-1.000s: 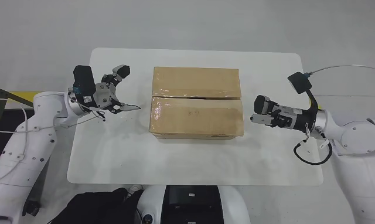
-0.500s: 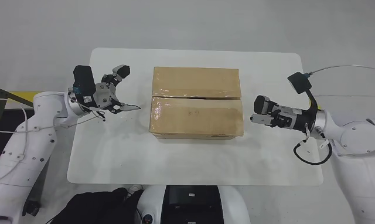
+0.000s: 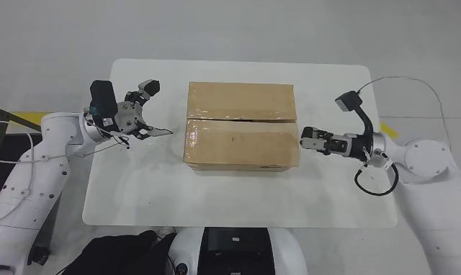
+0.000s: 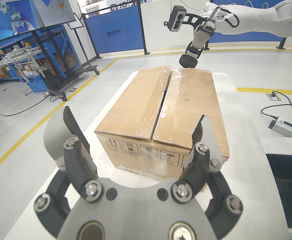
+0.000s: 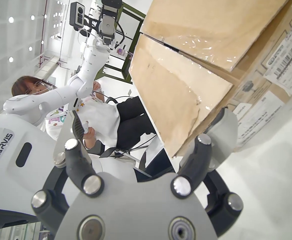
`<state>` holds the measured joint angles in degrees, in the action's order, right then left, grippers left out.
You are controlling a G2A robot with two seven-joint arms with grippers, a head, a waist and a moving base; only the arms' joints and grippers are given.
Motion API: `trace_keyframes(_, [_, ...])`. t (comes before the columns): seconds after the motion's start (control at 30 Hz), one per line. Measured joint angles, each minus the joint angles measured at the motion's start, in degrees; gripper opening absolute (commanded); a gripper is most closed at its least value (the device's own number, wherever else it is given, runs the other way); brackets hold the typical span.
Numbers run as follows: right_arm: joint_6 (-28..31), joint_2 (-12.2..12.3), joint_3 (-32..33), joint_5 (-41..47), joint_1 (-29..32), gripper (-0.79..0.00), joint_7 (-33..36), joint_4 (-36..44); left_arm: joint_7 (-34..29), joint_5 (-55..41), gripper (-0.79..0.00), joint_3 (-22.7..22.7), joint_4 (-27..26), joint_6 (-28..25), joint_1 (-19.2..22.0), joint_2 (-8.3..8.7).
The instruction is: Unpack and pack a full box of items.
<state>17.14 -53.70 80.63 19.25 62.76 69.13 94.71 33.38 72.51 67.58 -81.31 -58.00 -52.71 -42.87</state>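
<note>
A big brown cardboard box (image 3: pixel 241 127) sits flat on its bottom in the middle of the white table (image 3: pixel 144 192). Its two top flaps are folded down. They meet in a line that runs from left to right across the top. Shiny clear tape (image 4: pixel 164 96) lies along that line, and a thin dark gap shows between the flaps. On the left end of the box there is a row of small black picture marks (image 4: pixel 146 151). On its right end there are white paper labels (image 5: pixel 284 58). The left end effector (image 3: pixel 160 108) is over the table to the left of the box, apart from it and not touching it. Its two dark fingers are spread wide and point at the box, with nothing held between them. In the left wrist view the left end of the box shows in the gap between the fingers. The right end effector (image 3: pixel 304 140) is at the right end of the box, up by the top edge of the near flap. Its fingers are spread too, and they hold nothing. In the right wrist view one finger (image 5: pixel 223 123) is right next to the right end wall of the box, just under the corner of the near flap. The other finger (image 5: pixel 76 123) is farther off from the cardboard, out in the air. I cannot tell if the close finger touches the box or is only just beside it.
</note>
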Motion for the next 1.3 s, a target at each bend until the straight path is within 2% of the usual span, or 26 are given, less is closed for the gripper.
trace_keyframes(0.5, [0.59,-0.53,-3.29,7.55,-2.55,0.000,1.96,-4.50,0.00,0.00,0.000,0.00,0.00,0.00,0.00,0.00])
trace_keyframes(0.87, [2.16,-0.13,0.70,18.50,-0.57,0.000,6.36,-5.22,0.00,0.00,0.000,0.00,0.00,0.00,0.00,0.00])
trace_keyframes(1.0, [1.41,0.04,1.13,16.50,-0.18,0.000,5.51,-5.38,0.00,0.00,0.000,0.00,0.00,0.00,0.00,0.00])
trace_keyframes(1.3, [0.67,-0.66,-2.49,13.67,-1.33,0.000,-0.12,-7.96,0.00,0.00,0.000,0.00,0.00,0.00,0.00,0.00])
